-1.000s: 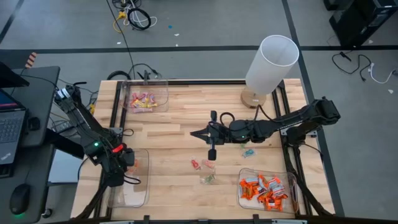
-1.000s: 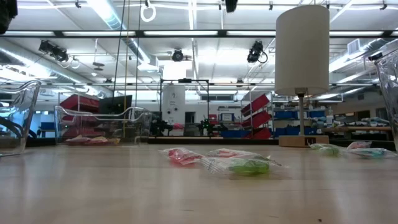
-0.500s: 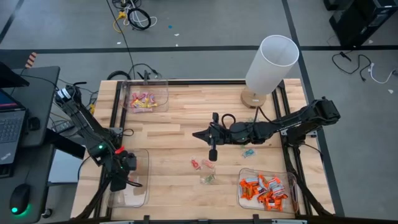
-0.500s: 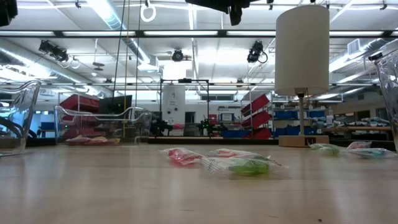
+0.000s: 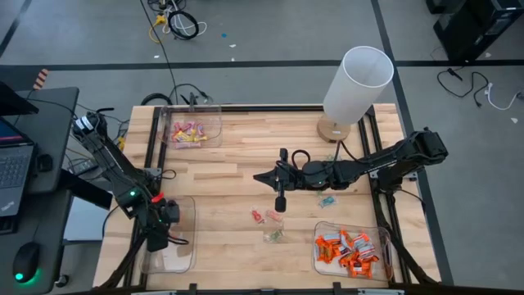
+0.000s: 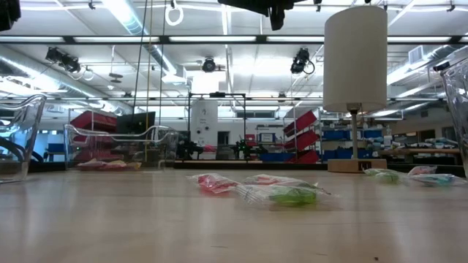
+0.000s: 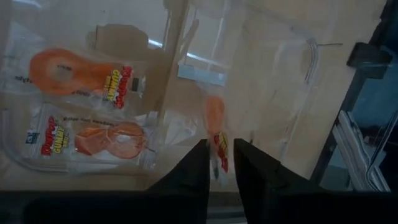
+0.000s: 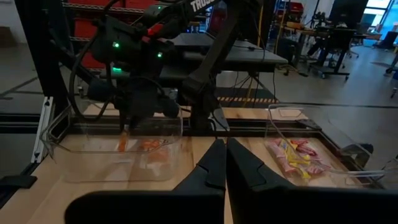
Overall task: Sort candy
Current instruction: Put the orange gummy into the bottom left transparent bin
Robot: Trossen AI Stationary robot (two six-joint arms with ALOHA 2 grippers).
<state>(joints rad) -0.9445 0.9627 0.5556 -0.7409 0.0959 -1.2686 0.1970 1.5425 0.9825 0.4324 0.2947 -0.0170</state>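
My left gripper [image 5: 155, 238] points down into the clear bin [image 5: 185, 256] at the table's near left corner. Its fingers stand a little apart. A clear-wrapped candy with an orange ring [image 7: 216, 137] stands on end in the gap. Two more such candies [image 7: 81, 71] [image 7: 93, 140] lie on the bin's floor. My right gripper [image 5: 255, 175] hovers shut and empty over the table's middle, pointing toward the left edge. Loose candy lies on the wood below it: a red piece [image 5: 258, 215], a green one [image 5: 273, 235] and a pale one [image 5: 327, 201]. My left gripper has the candy's lower end [image 7: 219, 157] in the narrow gap between its fingertips. The fingers come from above, pointing down into the bin. Whether they touch the wrapper, I cannot tell.
A clear bin with pink and yellow candy [image 5: 192, 131] stands at the far left. Another with orange candy [image 5: 352, 248] stands at the near right. A white lamp [image 5: 358, 78] rises at the far right. Open wood lies between the bins.
My left gripper has sunk toward the near edge, down into the near left bin, and then kept still. The loose candy on the table has not moved.
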